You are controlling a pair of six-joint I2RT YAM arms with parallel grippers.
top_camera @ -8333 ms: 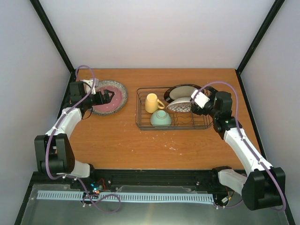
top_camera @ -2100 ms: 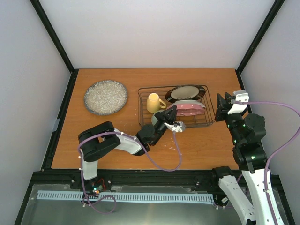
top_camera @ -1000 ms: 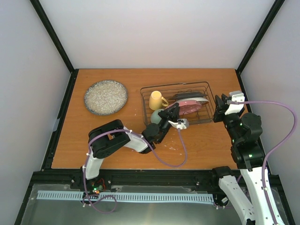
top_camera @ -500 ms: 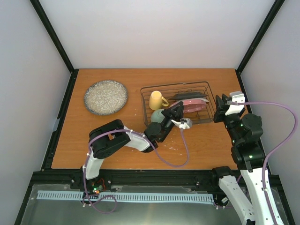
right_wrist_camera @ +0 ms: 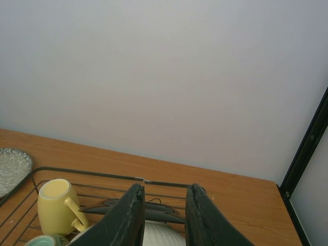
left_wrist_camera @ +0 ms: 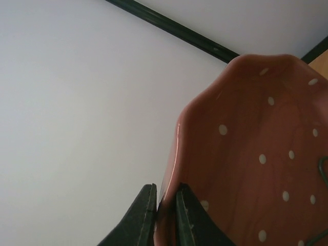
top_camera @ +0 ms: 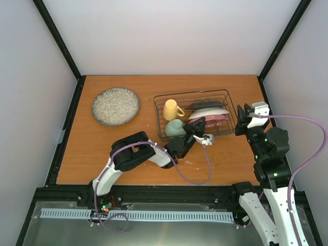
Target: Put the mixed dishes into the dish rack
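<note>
The black wire dish rack (top_camera: 160,115) stands on the table, right of the middle. It holds a yellow mug (top_camera: 171,109), a mint-green bowl (top_camera: 175,127), a dark-rimmed plate (top_camera: 197,105) and a cream plate (top_camera: 207,113). A pink, white-dotted plate (top_camera: 215,122) leans among them. My left gripper (top_camera: 198,132) is shut on its rim at the rack's near side. In the left wrist view the pink plate (left_wrist_camera: 256,154) fills the right half, with its edge pinched in the left gripper (left_wrist_camera: 166,205). My right gripper (top_camera: 240,121) hovers at the rack's right end. It (right_wrist_camera: 164,215) is open and holds nothing.
A speckled grey plate (top_camera: 116,106) lies on the table at the far left. Black frame posts rise at the back corners. The right wrist view looks over the rack rim (right_wrist_camera: 92,174) at the mug (right_wrist_camera: 56,205) and a ribbed white plate (right_wrist_camera: 164,236).
My left gripper has carried the pink plate from the far left of the table into the rack, and the cream plate now shows above it. The right arm has moved up and to the right.
</note>
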